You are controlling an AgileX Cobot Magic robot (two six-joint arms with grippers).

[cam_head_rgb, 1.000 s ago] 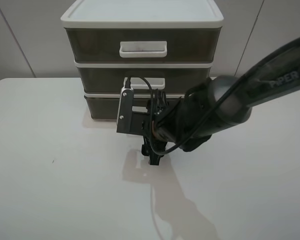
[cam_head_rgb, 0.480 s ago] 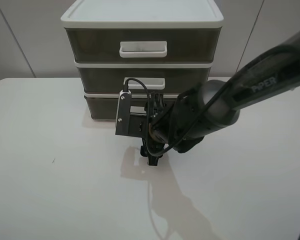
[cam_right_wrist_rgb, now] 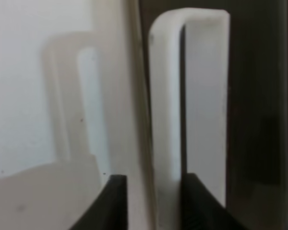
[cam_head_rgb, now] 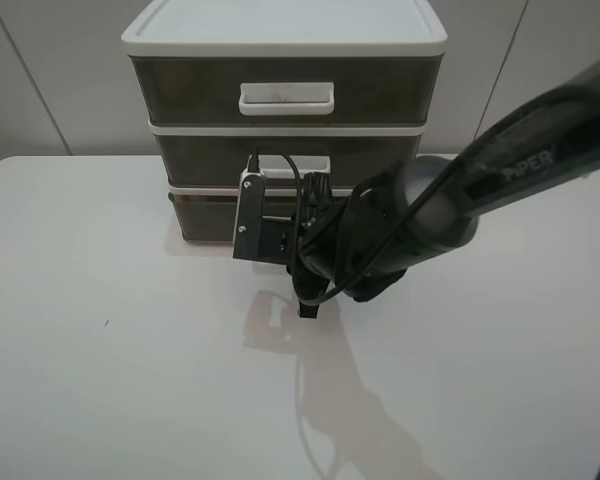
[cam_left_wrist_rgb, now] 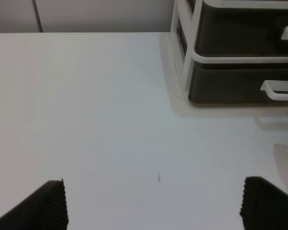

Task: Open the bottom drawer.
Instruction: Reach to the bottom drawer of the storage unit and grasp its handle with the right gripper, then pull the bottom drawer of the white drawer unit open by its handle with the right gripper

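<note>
The bottom drawer (cam_head_rgb: 204,214) is the lowest smoky-brown drawer of the white-framed unit and is closed. My right gripper (cam_head_rgb: 306,296) reaches across in front of it and hides its handle in the exterior view. In the right wrist view the white loop handle (cam_right_wrist_rgb: 166,96) runs between my two black fingertips (cam_right_wrist_rgb: 117,203), one on each side of its bar, with a small gap on one side. The right gripper (cam_right_wrist_rgb: 153,203) looks open around the handle. The left wrist view shows the bottom drawer (cam_left_wrist_rgb: 225,85) and its handle (cam_left_wrist_rgb: 279,89) far off. My left gripper (cam_left_wrist_rgb: 153,206) is open and empty.
The middle drawer (cam_head_rgb: 200,158) and the taller top drawer (cam_head_rgb: 180,90) sit closed above. The unit stands at the back of the white table (cam_head_rgb: 100,350). The right arm (cam_head_rgb: 500,170) crosses in from the right. A grey wall is behind.
My right gripper has moved a little closer to the unit, toward the bottom drawer's handle. The drawer has not moved.
</note>
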